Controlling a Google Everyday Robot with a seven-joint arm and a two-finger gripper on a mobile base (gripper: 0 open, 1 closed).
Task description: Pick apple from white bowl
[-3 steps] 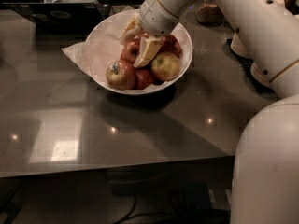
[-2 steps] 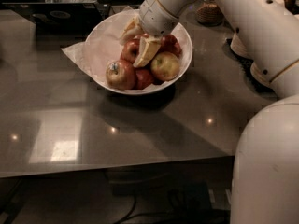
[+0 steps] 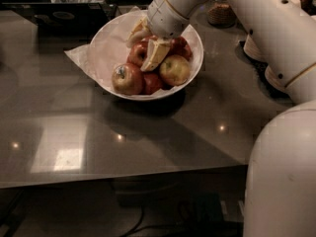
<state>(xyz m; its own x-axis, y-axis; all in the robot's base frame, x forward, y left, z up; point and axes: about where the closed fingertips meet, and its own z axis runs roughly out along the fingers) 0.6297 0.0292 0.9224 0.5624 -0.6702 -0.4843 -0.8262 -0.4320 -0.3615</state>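
The pincer (image 3: pixel 139 54) reaches down from the upper right into the bowl (image 3: pixel 196 63) on the table (image 3: pixel 98 132), open, its spread fingers (image 3: pixel 154 56) straddling the apple (image 3: pixel 137 56), which sits atop the pile directly between them, not evidently clamped.

No legible text; jaws in white bowl (image 3: pixel 199 53)

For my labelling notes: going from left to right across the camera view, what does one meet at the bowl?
Corner of crumpled white paper lining → round red-yellow apple → gripper, low inside the wide white bowl → yellow-green blushed apple → brown woven-looking container.
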